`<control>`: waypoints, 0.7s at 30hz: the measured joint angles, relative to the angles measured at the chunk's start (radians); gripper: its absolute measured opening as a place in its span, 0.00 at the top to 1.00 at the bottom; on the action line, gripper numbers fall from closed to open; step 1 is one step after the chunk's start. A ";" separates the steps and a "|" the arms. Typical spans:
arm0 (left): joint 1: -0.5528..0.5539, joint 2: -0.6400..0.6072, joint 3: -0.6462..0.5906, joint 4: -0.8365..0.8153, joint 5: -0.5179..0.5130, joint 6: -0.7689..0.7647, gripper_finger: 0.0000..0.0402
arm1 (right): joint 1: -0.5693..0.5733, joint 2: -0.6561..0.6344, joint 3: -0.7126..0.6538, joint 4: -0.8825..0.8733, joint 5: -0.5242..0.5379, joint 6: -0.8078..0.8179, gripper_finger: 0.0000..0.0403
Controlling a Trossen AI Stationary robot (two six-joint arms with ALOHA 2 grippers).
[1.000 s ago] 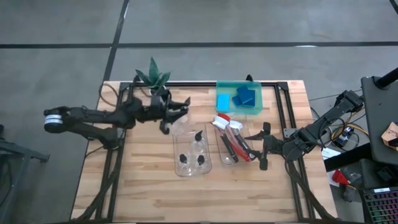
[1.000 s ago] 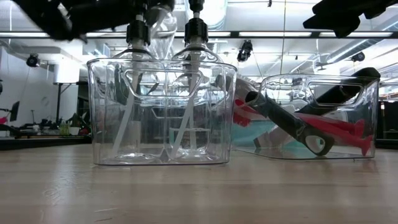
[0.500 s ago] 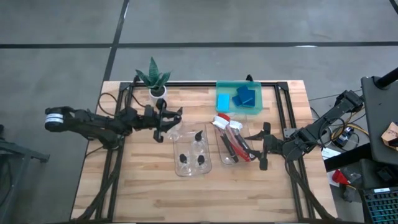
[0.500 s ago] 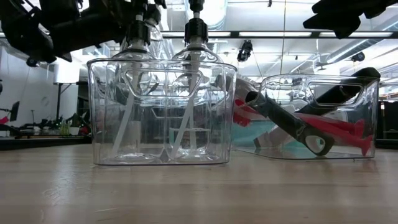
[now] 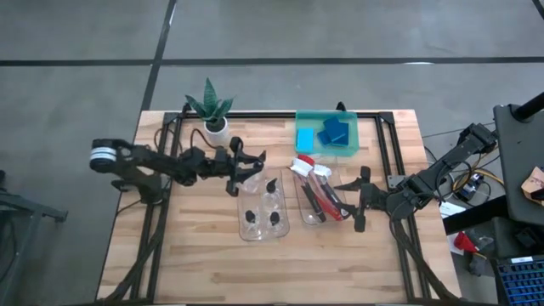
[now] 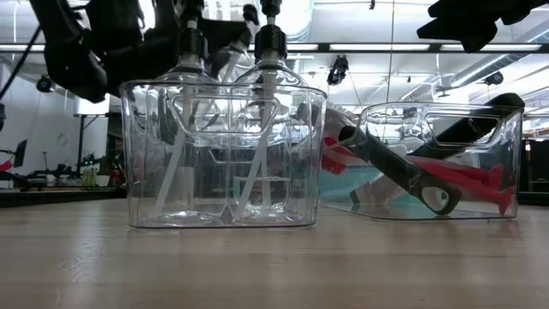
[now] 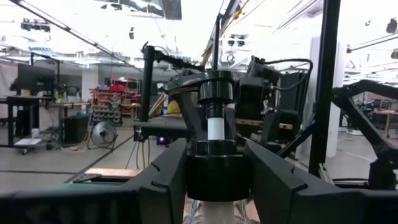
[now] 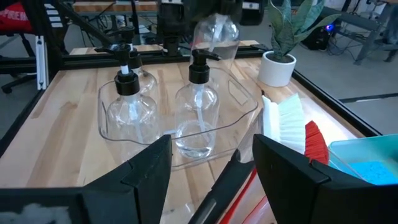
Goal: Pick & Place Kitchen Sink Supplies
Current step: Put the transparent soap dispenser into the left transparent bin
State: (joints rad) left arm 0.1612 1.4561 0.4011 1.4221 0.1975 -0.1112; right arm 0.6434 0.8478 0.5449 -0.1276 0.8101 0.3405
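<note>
Fourth bottle (image 7: 217, 155) is off the table, gripped by the neck between the fingers of the left gripper (image 5: 240, 167), jaws part-closed on it just under the black pump top. From above it hangs over the far left corner of the bottle bin (image 5: 262, 206), at about 10 o'clock from the bin's middle. Right wrist view shows the clear body (image 8: 216, 32) tilted, above and behind the bin.

Three bottles (image 5: 273, 184) already stand in that bin: one in the far half, two in the near half. The far left spot looks free.

Risks, as a judgement:
- Bottle is tilted; lowered like that, its base may catch the rim or land askew and topple.
- The far bottle's pump (image 8: 199, 60) stands close by; a sideways drift could knock it over.
- The grip is on the narrow neck only, so the body may swing.
- Left arm runs in low from 9 o'clock; the plant (image 5: 211, 110) sits just beyond it, near enough to be brushed.

Around: brush bin (image 5: 317, 197) at 3 o'clock of the bottle bin, holding red and black-handled brushes (image 5: 320, 196). Green tray (image 5: 349, 150) with blue sponges (image 5: 332, 133) at 1 o'clock. Right gripper (image 5: 359, 204) waits open and empty beside the brush bin, well clear.
</note>
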 joint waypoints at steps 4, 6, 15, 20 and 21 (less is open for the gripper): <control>0.000 0.075 -0.007 0.061 0.017 -0.004 0.68 | 0.000 0.000 0.000 0.000 0.000 0.000 0.45; 0.000 0.112 -0.009 0.085 0.022 -0.014 0.69 | 0.000 0.000 0.000 -0.001 0.000 -0.003 0.45; -0.004 0.187 -0.010 0.123 0.084 -0.040 0.63 | 0.000 0.000 0.000 -0.003 0.000 -0.003 0.45; -0.008 0.189 -0.013 0.068 0.100 -0.034 0.64 | 0.000 0.000 0.000 0.003 -0.001 -0.003 0.45; -0.008 0.189 -0.013 0.061 0.100 -0.034 0.64 | 0.000 0.000 0.000 0.005 -0.001 -0.003 0.45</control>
State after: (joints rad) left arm 0.1532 1.6451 0.3878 1.4834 0.2977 -0.1449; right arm 0.6430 0.8481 0.5449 -0.1224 0.8093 0.3378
